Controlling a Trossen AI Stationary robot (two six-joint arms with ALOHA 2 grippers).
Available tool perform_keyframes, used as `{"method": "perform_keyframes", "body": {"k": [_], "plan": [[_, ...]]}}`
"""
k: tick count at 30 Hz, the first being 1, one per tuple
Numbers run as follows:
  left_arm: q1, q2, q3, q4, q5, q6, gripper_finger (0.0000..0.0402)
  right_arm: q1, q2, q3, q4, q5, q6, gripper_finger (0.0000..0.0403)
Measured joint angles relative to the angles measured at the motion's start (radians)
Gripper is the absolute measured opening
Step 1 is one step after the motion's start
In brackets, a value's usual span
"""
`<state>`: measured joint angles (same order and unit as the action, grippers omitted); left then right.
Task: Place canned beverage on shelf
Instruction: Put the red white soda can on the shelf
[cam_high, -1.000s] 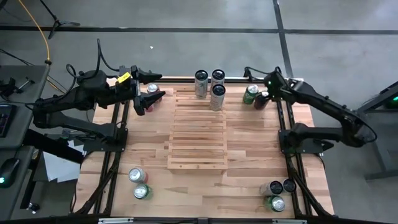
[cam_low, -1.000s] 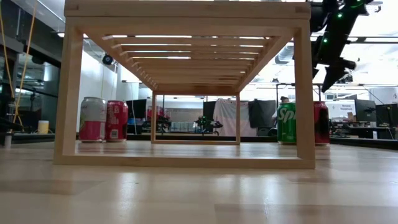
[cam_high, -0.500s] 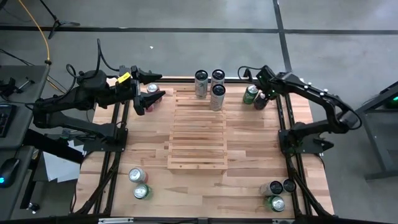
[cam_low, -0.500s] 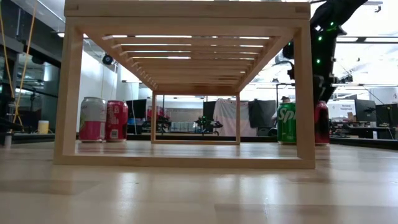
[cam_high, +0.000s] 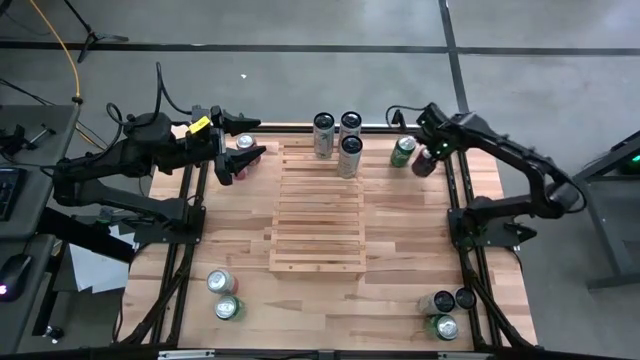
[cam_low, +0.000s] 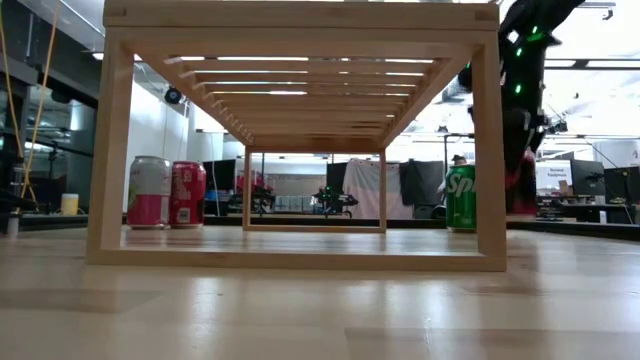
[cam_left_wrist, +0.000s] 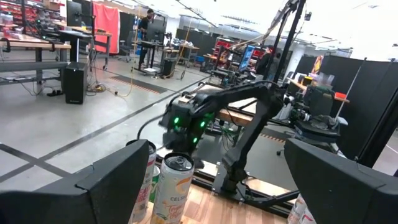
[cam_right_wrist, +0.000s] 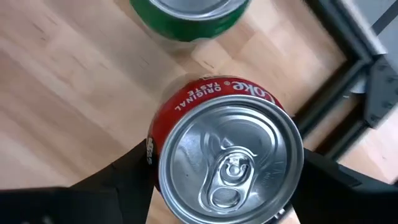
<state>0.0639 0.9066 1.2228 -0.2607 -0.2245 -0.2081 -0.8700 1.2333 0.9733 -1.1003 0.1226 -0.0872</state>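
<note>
A red cola can (cam_right_wrist: 224, 106) is held tilted just off the tabletop at the far right, beside a green can (cam_right_wrist: 186, 12). My right gripper (cam_right_wrist: 227, 180) points down over the red can (cam_high: 424, 163) with a finger at either side of it. The slatted pale-wood shelf (cam_high: 318, 215) stands mid-table, with three tall cans (cam_high: 338, 135) on its far end. My left gripper (cam_high: 258, 137) hangs open and level above the far left, over a pink can (cam_high: 245, 142). My right gripper comes at the red can from above, pointing down. Its two dark fingers (cam_right_wrist: 134, 177) meet the can's side wall (cam_right_wrist: 155, 146) on opposite sides, just below the top rim. The can is tilted with its base just off the tabletop.
More cans stand at the near left (cam_high: 222, 295) and near right (cam_high: 445, 310) corners, and a pink and a red can (cam_low: 165, 192) at the far left. Black frame rails (cam_high: 455, 200) run along both table sides. The shelf's near slats are bare.
My right gripper has come down from above the far right cans and swung a little toward the table's far edge, rolling its wrist, until its fingers stand around the red can. The can has been lifted just off the table.
</note>
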Motion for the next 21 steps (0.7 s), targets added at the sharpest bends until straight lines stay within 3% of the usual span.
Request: {"method": "perform_keyframes", "body": {"k": [5, 9, 15, 21], "plan": [[0.0, 0.0, 0.0, 0.0, -0.01, 0.0, 0.0366, 0.038, -0.111, 0.155, -0.177, -0.141, 0.023, 0.0278], [0.0, 0.0, 0.0, 0.0, -0.033, 0.0, 0.0366, 0.161, -0.154, 0.333, -0.311, -0.255, 0.079, 0.0278], [0.0, 0.0, 0.0, -0.001, -0.052, 0.001, 0.0366, 0.541, -0.101, 0.609, -0.412, -0.323, 0.246, 0.0278], [0.0, 0.0, 0.0, -0.004, -0.098, 0.001, 0.0366, 0.886, 0.098, 0.858, -0.413, -0.248, 0.262, 0.0278]]}}
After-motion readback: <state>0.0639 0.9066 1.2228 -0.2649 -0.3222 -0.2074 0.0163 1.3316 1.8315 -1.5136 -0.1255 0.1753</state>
